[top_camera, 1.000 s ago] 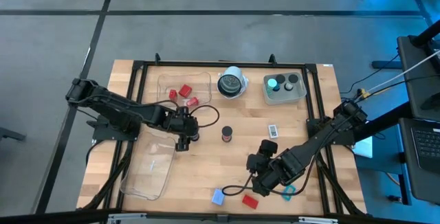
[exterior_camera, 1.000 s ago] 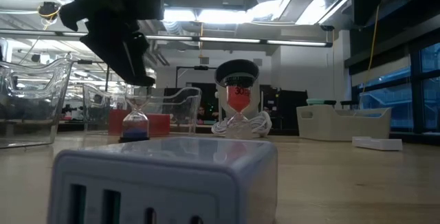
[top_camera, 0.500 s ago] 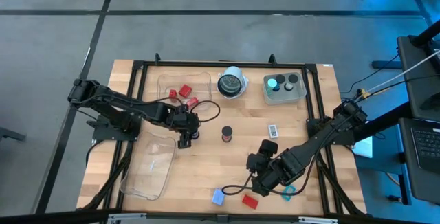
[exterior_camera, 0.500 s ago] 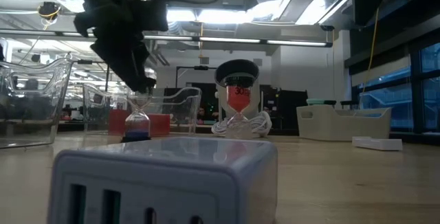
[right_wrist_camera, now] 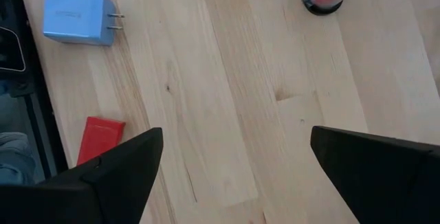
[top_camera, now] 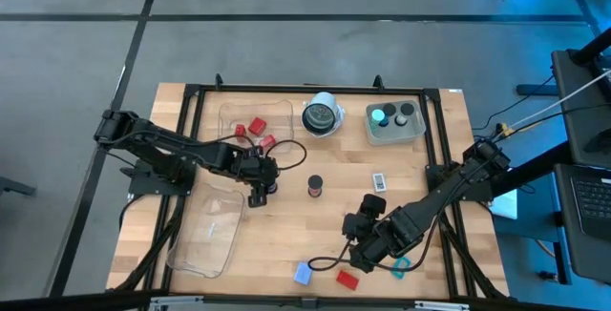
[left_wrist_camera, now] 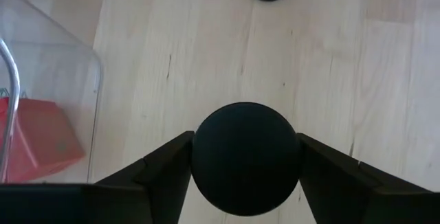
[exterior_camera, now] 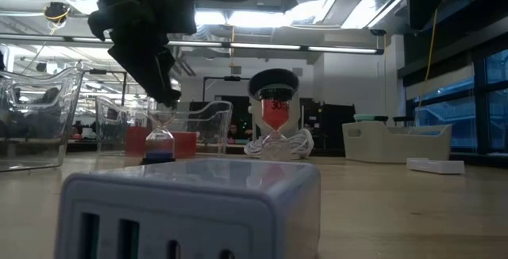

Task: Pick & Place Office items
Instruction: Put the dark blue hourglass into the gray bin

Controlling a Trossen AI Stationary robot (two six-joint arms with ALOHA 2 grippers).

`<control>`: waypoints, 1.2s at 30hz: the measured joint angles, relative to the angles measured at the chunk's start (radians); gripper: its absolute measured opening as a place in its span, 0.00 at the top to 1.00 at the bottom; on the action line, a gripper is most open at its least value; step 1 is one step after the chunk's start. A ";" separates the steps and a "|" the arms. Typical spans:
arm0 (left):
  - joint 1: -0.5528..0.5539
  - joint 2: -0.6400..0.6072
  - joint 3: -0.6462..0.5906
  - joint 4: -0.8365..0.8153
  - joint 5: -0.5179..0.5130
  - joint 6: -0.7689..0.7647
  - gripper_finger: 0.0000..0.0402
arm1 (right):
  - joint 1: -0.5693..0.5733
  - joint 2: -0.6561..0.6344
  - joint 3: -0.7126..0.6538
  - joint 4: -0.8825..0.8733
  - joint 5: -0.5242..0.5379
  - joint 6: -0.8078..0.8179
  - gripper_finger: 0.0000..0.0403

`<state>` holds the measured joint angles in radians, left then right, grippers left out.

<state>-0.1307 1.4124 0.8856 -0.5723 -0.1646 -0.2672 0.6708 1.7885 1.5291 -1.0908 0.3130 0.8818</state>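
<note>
Black round top of a small hourglass (left_wrist_camera: 245, 157) hides its body; left gripper (left_wrist_camera: 245, 172) fingers touch both sides. Right gripper (right_wrist_camera: 234, 176), five o'clock, gapes empty.

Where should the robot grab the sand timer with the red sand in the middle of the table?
Probably by its round black top cap, coming straight down from above. The red sand timer stands upright with bare table all round, so the cap's sides are free to pinch; the glass waist looks thin.
</note>
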 joint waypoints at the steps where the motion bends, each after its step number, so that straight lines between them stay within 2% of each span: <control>1: 0.000 0.000 0.000 0.001 0.000 0.000 0.43 | 0.000 0.000 0.000 0.000 0.000 0.000 0.08; 4: 0.000 0.000 0.000 0.001 0.000 -0.008 0.47 | 0.000 0.000 0.000 0.000 0.000 0.000 0.08; 9: 0.000 -0.004 0.000 0.001 -0.001 -0.045 0.47 | 0.000 0.000 0.000 0.000 0.011 0.000 0.08; 19: -0.044 -0.131 0.134 -0.006 -0.116 -0.163 0.47 | -0.024 0.000 0.000 -0.001 0.190 0.053 0.08; 23: -0.106 -0.207 0.182 0.037 -0.201 -0.168 0.47 | -0.061 -0.017 0.000 0.006 0.253 0.069 0.08; 27: -0.185 -0.270 0.187 0.103 -0.298 -0.139 0.47 | -0.118 -0.082 0.000 0.006 0.306 -0.011 0.08; 32: -0.269 -0.300 0.187 0.156 -0.468 -0.085 0.47 | -0.230 -0.237 0.000 0.021 0.298 -0.103 0.08; 36: -0.309 -0.298 0.187 0.220 -0.545 -0.007 0.47 | -0.311 -0.337 0.000 0.118 0.265 -0.155 0.08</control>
<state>-0.4395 1.1145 1.0725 -0.3526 -0.7097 -0.2745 0.3603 1.4517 1.5291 -0.9728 0.5782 0.7270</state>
